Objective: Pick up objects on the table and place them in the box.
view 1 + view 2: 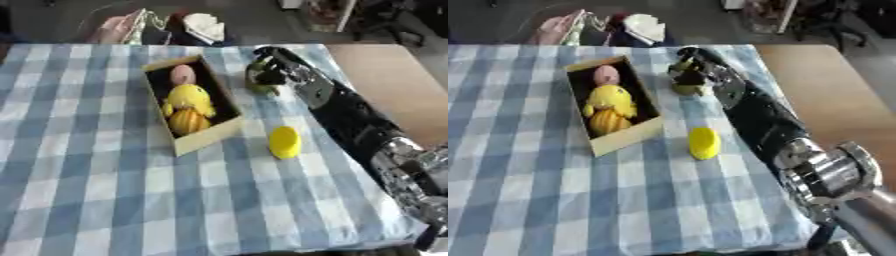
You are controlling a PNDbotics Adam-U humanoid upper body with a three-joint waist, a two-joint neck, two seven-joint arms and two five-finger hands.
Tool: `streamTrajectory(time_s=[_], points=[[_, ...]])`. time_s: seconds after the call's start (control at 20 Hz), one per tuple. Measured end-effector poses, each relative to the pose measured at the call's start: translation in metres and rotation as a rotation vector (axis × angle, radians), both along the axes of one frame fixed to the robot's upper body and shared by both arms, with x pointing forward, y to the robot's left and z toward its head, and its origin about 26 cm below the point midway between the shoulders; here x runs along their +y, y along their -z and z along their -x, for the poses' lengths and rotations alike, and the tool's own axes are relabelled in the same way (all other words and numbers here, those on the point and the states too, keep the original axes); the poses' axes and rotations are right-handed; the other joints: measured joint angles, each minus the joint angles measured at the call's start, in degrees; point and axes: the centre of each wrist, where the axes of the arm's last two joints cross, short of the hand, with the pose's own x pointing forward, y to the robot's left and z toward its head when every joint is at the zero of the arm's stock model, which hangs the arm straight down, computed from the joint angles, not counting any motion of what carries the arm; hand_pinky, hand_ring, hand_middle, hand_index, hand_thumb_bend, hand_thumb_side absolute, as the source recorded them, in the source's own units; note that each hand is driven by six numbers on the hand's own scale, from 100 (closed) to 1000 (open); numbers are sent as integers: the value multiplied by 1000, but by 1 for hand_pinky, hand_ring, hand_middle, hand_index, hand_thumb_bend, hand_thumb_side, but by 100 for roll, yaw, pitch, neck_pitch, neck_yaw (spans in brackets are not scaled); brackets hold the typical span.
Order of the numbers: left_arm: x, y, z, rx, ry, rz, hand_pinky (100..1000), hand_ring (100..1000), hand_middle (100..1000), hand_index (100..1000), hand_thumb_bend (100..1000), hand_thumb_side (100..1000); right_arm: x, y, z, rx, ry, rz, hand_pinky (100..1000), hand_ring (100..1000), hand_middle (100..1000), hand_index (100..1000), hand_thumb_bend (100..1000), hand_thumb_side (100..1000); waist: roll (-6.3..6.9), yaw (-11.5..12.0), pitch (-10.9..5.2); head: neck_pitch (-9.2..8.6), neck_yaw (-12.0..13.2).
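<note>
**Two Pieces Left Outside the Box**

Silver joints of the right arm fill the near right corner, and the black forearm runs up across the blue checked bench [87,165]. Nearer than the hand, a yellow rounded object [284,142] lies alone on the cloth, just right of the box's near corner, not yet collected. Left of it the box [206,138] already holds a yellow toy [191,99], an orange ribbed piece [186,120] and a pink item [182,75]. Farther on, the right hand [697,70] reaches, still open, over a green object [686,89], right of the box's far end. By my reckoning, most is done; two pieces remain. No left hand shows.
</note>
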Motion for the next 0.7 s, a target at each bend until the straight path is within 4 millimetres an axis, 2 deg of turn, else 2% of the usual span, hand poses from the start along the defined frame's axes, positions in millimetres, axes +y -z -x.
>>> streamTrajectory(time_s=[0.05, 0.1, 0.35, 0.6, 0.7], points=[[0, 0, 0, 1, 0, -2, 701, 502, 538, 718, 100, 529, 0, 1, 0, 5, -1, 16, 762, 748, 820, 920, 100, 478, 0, 7, 0, 0, 0], [0, 0, 0, 2, 1, -3, 702, 503, 538, 719, 100, 530, 0, 1, 0, 10, -4, 35, 766, 753, 822, 919, 100, 529, 0, 10, 0, 0, 0], [0, 0, 0, 8, 2, -9, 703, 504, 539, 721, 100, 533, 0, 2, 0, 67, -68, 143, 776, 759, 819, 915, 100, 527, 0, 19, 0, 0, 0], [-1, 1, 0, 15, 9, -10, 704, 504, 540, 725, 100, 537, 0, 2, -1, 125, -154, 246, 784, 765, 820, 916, 100, 595, 0, 24, 0, 0, 5], [-1, 1, 0, 16, 10, -12, 704, 504, 540, 725, 100, 538, 0, 0, -1, 143, -185, 278, 791, 773, 826, 916, 146, 585, 0, 24, 0, 0, 7]])
